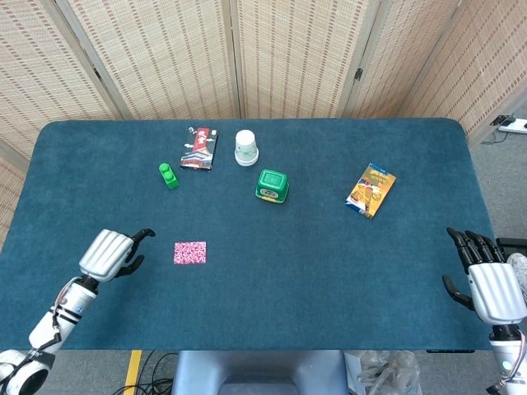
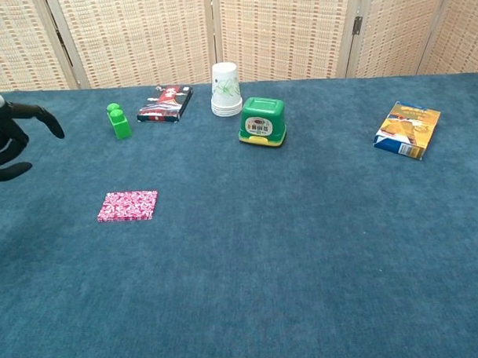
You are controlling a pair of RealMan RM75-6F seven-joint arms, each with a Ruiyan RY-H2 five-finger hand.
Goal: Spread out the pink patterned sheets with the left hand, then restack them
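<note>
One stack of pink patterned sheets (image 1: 190, 253), one green block (image 1: 168, 175), one stack of paper cups (image 1: 246, 147), one green tub (image 1: 272, 185), two snack packets (image 1: 198, 147) (image 1: 370, 189).

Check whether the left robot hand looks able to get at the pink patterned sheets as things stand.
Probably yes. The left robot hand holds nothing and sits just beside the pink patterned sheets, with only bare table between them. The green block and the other items lie farther back, out of the way.
</note>
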